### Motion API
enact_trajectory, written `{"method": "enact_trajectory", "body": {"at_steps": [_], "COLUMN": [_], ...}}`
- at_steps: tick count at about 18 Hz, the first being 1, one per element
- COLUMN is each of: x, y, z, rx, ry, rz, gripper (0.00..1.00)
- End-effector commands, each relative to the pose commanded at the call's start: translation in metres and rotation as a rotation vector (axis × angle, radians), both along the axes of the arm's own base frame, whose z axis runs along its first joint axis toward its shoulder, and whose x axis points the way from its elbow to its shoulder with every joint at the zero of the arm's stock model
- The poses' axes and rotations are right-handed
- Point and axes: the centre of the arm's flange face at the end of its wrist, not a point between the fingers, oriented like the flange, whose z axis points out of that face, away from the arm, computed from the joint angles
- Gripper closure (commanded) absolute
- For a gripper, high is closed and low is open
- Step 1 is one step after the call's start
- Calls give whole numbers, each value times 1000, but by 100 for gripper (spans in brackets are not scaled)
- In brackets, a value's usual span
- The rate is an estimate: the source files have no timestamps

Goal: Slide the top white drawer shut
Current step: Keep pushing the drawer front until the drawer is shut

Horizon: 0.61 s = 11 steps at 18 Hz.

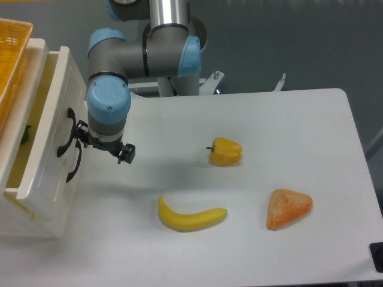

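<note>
Item: top white drawer (51, 128), glossy cream-white box at 9 o'clock of the desk (269, 131), partly pulled out from its cabinet; a narrow strip of interior is open to view, with a scrap of something green (25, 134) inside. Curved black handle (64, 131) on the panelled front; a second black handle (74, 160) sits just below it.

Item: gripper (102, 145), at the drawer front beside the upper handle. Fingers (124, 153) stand apart, clamped on nothing; one dark tip is seen at 3 o'clock of the wrist, the other toward the handle.

Item: yellow woven basket (11, 54), on the cabinet top, 10 o'clock corner.

Item: yellow pepper (225, 151), desk centre.

Item: banana (189, 216), at 6 o'clock.

Item: orange wedge-shaped item (288, 208), at 4 o'clock, well apart from the banana.
</note>
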Motion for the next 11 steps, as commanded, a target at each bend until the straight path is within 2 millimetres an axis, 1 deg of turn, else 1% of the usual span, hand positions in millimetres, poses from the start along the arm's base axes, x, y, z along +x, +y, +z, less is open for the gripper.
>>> {"method": "enact_trajectory", "body": {"at_steps": [11], "x": [12], "y": [4], "z": [2], "rx": [1], "ry": [1], "rz": [-8], "gripper": [0]}}
